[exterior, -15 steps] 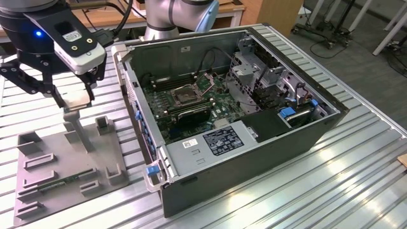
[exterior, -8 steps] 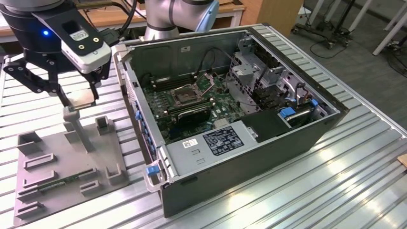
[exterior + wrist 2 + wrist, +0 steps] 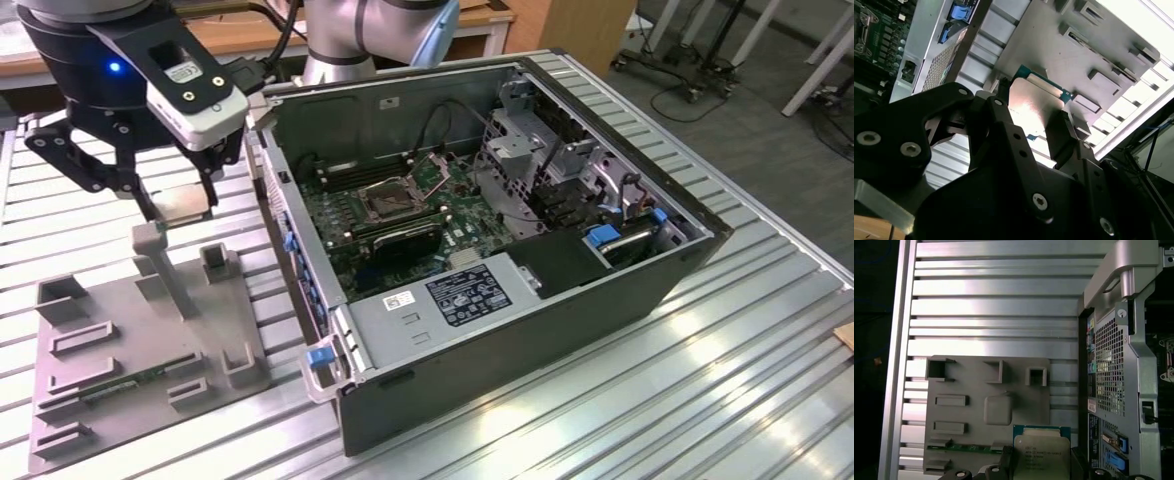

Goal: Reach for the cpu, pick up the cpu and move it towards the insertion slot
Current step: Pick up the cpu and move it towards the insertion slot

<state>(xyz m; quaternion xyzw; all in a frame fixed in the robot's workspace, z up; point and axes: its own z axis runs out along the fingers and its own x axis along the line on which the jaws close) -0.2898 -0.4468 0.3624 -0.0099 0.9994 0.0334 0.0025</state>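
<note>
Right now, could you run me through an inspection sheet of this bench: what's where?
Surface: ribbed aluminium table.
Job's things: cpu held in the air above the grey plastic tray; insertion slot on the board inside the open computer case, unoccupied.
Clutter: green memory stick lying in the tray.
Gripper: gripper shut on the cpu's edges, beside the case.
Cables: black cable inside the case.
Surroundings: wheeled stands on the floor beyond the table.

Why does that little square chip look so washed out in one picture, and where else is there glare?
In the second wrist view, light glares off the cpu metal top; in the first wrist view it looks evenly lit; in the exterior view, bright patches shine on the ribbed table.
</note>
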